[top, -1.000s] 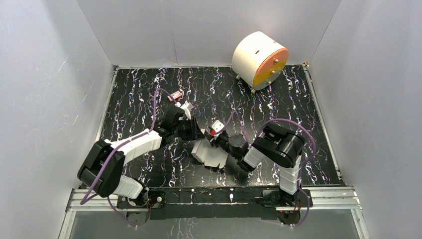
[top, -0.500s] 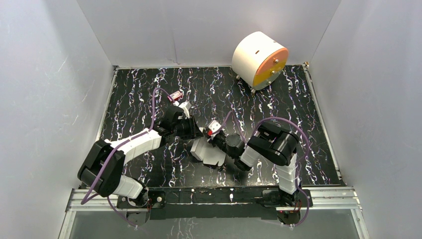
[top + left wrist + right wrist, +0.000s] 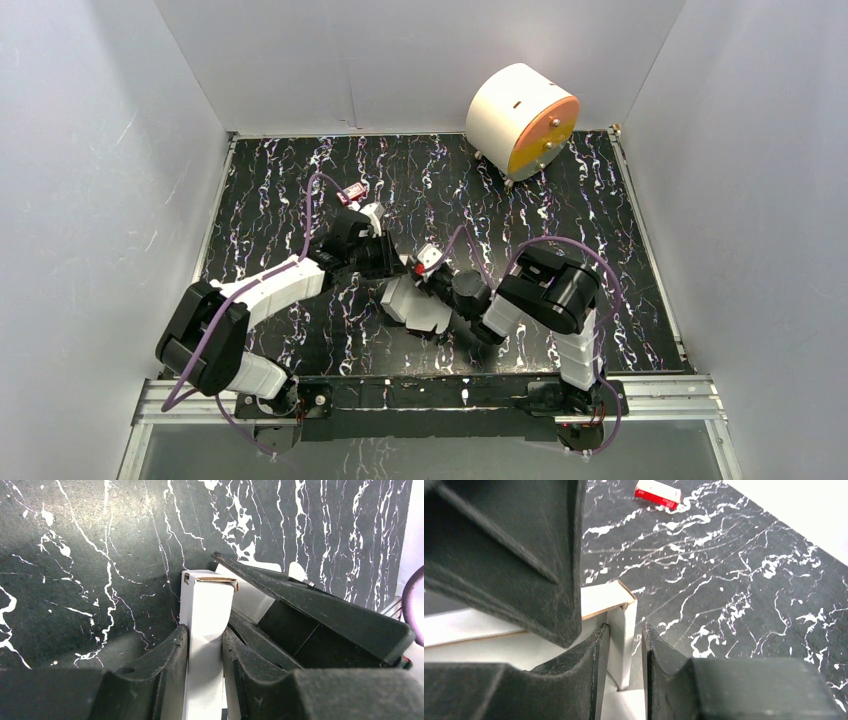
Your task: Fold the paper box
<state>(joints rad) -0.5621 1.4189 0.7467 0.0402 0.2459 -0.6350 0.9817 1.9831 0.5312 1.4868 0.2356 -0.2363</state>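
Observation:
The paper box [image 3: 415, 305] is white thin cardboard, partly folded, lying on the black marbled table [image 3: 270, 190] between the two arms. My left gripper [image 3: 396, 270] reaches it from the left. In the left wrist view a folded white wall of the box [image 3: 207, 600] stands clamped between the left gripper's [image 3: 205, 642] fingers. My right gripper [image 3: 428, 284] comes in from the right. In the right wrist view an upright flap of the box [image 3: 623, 625] stands inside the right gripper [image 3: 624, 635], against one finger, with a gap to the other.
A big white cylinder with an orange face [image 3: 522, 118] stands at the back right. A small red and white item [image 3: 352, 193] lies behind the left arm, also seen as a red packet [image 3: 658, 493]. White walls close in the table.
The right arm has moved slightly left, toward the left gripper, and the box has shifted a little left with it. The left arm has hardly moved.

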